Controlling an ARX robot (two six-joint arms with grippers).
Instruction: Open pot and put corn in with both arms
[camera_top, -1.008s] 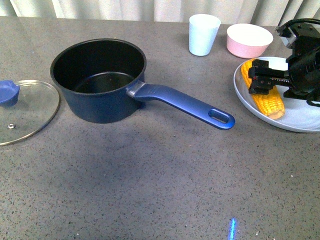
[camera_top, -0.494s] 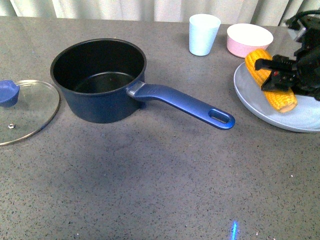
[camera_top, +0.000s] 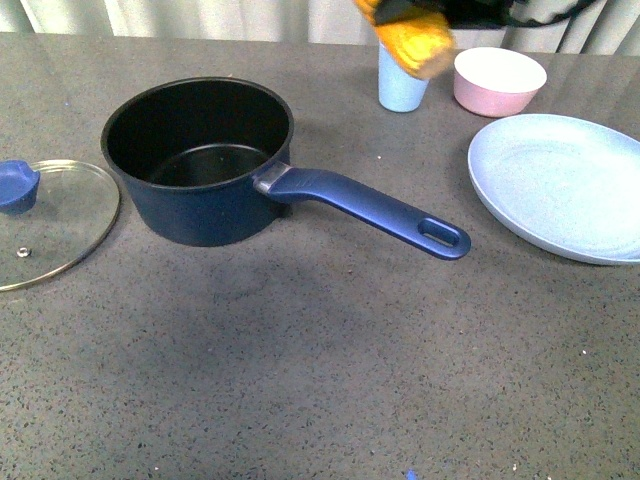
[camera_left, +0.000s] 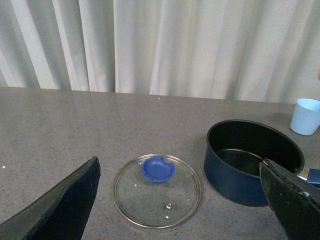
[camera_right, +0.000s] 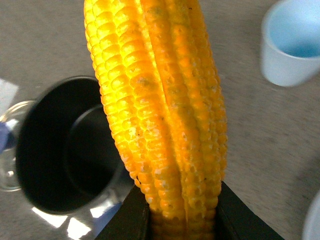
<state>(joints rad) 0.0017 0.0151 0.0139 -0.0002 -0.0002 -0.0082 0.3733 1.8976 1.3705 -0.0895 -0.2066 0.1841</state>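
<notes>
The dark blue pot (camera_top: 200, 160) stands open on the grey table, its long blue handle (camera_top: 370, 210) pointing right. It also shows in the left wrist view (camera_left: 252, 162) and the right wrist view (camera_right: 65, 150). My right gripper (camera_right: 182, 212) is shut on the yellow-orange corn (camera_right: 160, 105). In the front view the corn (camera_top: 408, 35) hangs high at the top edge, right of the pot, in front of the cup; the gripper itself is mostly cut off there. My left gripper (camera_left: 185, 200) is open and empty, above the glass lid (camera_left: 157, 190).
The glass lid with a blue knob (camera_top: 45, 225) lies left of the pot. A pale blue cup (camera_top: 400, 85) and a pink bowl (camera_top: 498, 80) stand at the back. An empty pale blue plate (camera_top: 560, 185) lies at the right.
My right gripper lifted the corn off the pale blue plate and carried it up and to the left, towards the pot. The plate is now empty. The pot and lid did not move.
</notes>
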